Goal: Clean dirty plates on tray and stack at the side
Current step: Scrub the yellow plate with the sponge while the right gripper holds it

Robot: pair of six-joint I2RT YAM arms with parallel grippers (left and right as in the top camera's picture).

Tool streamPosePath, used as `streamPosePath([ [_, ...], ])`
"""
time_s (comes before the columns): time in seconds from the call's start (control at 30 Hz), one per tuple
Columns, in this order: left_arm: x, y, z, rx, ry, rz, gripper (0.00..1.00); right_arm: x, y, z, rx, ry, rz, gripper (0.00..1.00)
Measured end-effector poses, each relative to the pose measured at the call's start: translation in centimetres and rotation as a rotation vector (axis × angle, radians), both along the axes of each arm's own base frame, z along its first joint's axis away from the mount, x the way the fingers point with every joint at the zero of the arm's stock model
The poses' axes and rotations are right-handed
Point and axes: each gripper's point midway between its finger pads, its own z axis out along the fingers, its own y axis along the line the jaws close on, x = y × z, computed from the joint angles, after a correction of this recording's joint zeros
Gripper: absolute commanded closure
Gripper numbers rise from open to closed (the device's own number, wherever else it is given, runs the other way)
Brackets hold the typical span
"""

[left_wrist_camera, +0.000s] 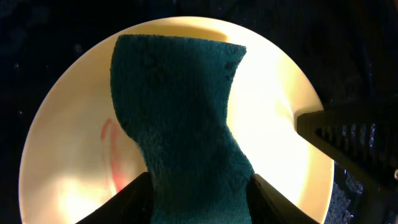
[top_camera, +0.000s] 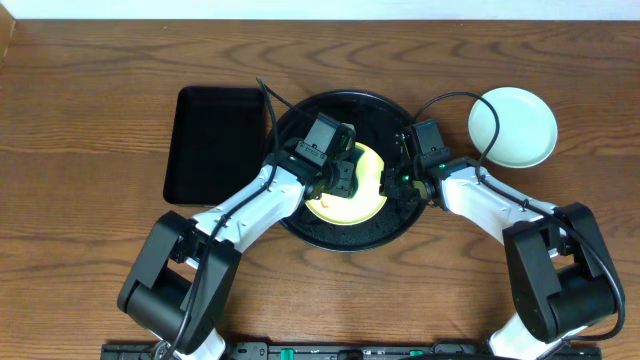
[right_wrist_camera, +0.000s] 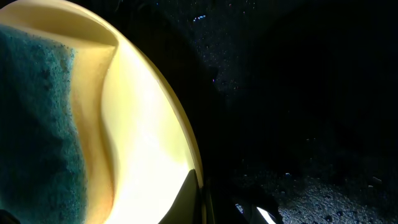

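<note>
Inside the large round black tray with a raised rim [top_camera: 345,238] sits the pale yellow shallow plate [top_camera: 350,208], with both arms over it. The left gripper [left_wrist_camera: 199,200] is part open around a dark green wiping cloth [left_wrist_camera: 180,112]. The cloth's long axis runs straight out from the fingers across the middle of the plate. A curved red-orange smear [left_wrist_camera: 113,155] lies bare just beside the cloth's edge, on the left in the left wrist view and close to the fingers. Since the left arm has the cloth between its fingers, I judge the next wipe needs a sideways sweep toward that smear rather than a push along the cloth's length. The right gripper [top_camera: 405,180] is at the plate's opposite rim, with one finger [left_wrist_camera: 351,137] reaching over the edge. The rim seems to pass between its jaws, which are shut. A pale mint round plate [top_camera: 512,127] rests on the wooden table [top_camera: 90,100], just right of the tray.
</note>
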Motion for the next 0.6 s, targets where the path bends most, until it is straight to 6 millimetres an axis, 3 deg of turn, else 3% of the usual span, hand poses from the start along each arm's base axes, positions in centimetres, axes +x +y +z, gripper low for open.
streamPosePath([
  [0.2, 0.0, 0.0, -1.1, 0.012, 0.017, -0.002, 0.51, 0.0, 0.0, 0.0, 0.0, 0.0, 0.0, 0.99],
  [0.37, -0.1, -0.1, -2.8, 0.022, 0.044, -0.008, 0.79, 0.0, 0.0, 0.0, 0.0, 0.0, 0.0, 0.99],
  [0.47, -0.1, -0.4, -2.7, 0.01, 0.043, -0.015, 0.81, 0.0, 0.0, 0.0, 0.0, 0.0, 0.0, 0.99],
  [0.5, -0.1, -0.5, -2.7, 0.008, 0.042, -0.017, 0.87, 0.0, 0.0, 0.0, 0.0, 0.0, 0.0, 0.99],
  [0.6, -0.1, -0.6, -2.7, 0.005, 0.04, -0.02, 0.92, 0.0, 0.0, 0.0, 0.0, 0.0, 0.0, 0.99],
])
